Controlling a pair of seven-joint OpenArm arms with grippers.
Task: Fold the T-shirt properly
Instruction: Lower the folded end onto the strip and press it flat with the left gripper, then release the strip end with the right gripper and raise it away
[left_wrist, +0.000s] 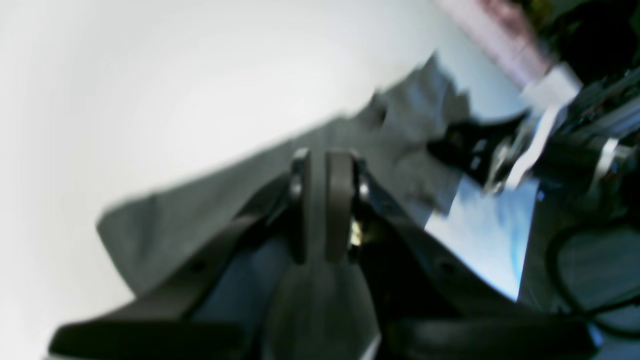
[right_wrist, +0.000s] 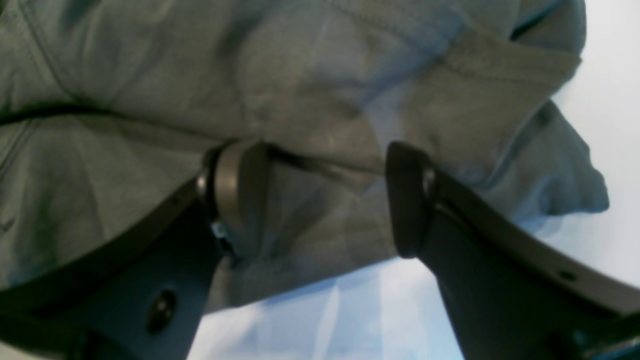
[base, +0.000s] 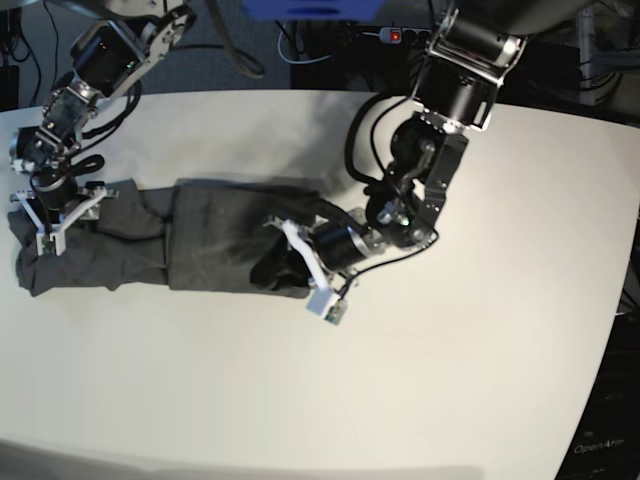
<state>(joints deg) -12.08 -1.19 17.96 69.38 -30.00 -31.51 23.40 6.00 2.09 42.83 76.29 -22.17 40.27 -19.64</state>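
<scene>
Dark grey T-shirt (base: 200, 240): 1 long folded band on white table (base: 450, 360). Left gripper (left_wrist: 320, 200): jaws pressed together at the band's end, pinching no cloth that shows. Right gripper (right_wrist: 325, 200): jaws spread, straddling bunched fabric at the opposite end.

A broad white table with a smooth matte top (base: 470, 330) is seen carrying a single thing: the dark grey soft-fabric T-shirt (base: 215, 240), which is laid directly on it as a long, rumpled band. The band is stretched from the table's left edge toward its middle, with bare tabletop left all around it.
</scene>
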